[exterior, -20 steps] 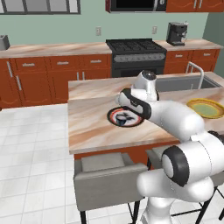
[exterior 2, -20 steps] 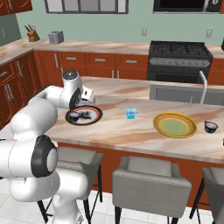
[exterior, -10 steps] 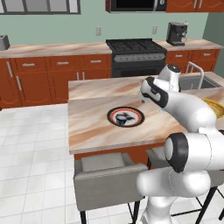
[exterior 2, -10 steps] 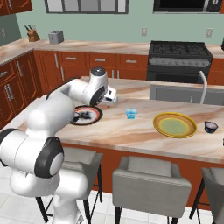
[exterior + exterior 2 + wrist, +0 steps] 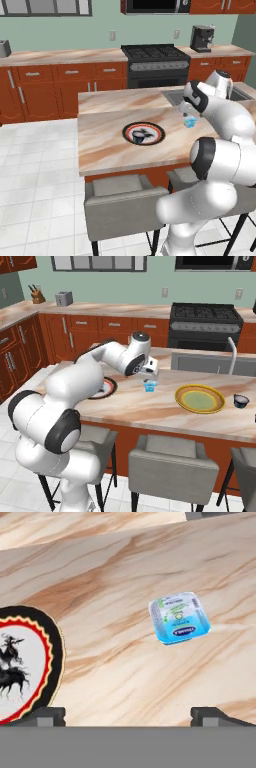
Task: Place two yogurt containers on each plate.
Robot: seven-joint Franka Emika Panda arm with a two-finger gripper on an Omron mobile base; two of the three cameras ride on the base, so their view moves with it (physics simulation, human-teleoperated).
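A light blue yogurt container (image 5: 179, 618) stands alone on the marble island (image 5: 110, 145), between the two plates. My gripper (image 5: 129, 716) hovers over it, open, fingertips (image 5: 42, 715) far apart with nothing between them. From the base views the gripper (image 5: 150, 373) hangs just above the blue cup (image 5: 149, 386) (image 5: 190, 121). The black-ringed plate (image 5: 143, 134) (image 5: 22, 667) lies to the left with dark shapes at its centre; whether these are cups I cannot tell. The yellow plate (image 5: 200, 398) lies bare to the right. A small dark yogurt container (image 5: 241, 401) stands beyond it.
A sink with a tall faucet (image 5: 230, 353) sits in the island behind the yellow plate. Grey stools (image 5: 172, 461) line the island's near edge. The stove (image 5: 155, 52) and a coffee machine (image 5: 202, 38) stand at the back wall.
The arm has swung right, from above the black-ringed plate to above the light blue yogurt container. The gripper stays open. Nothing on the island has moved.
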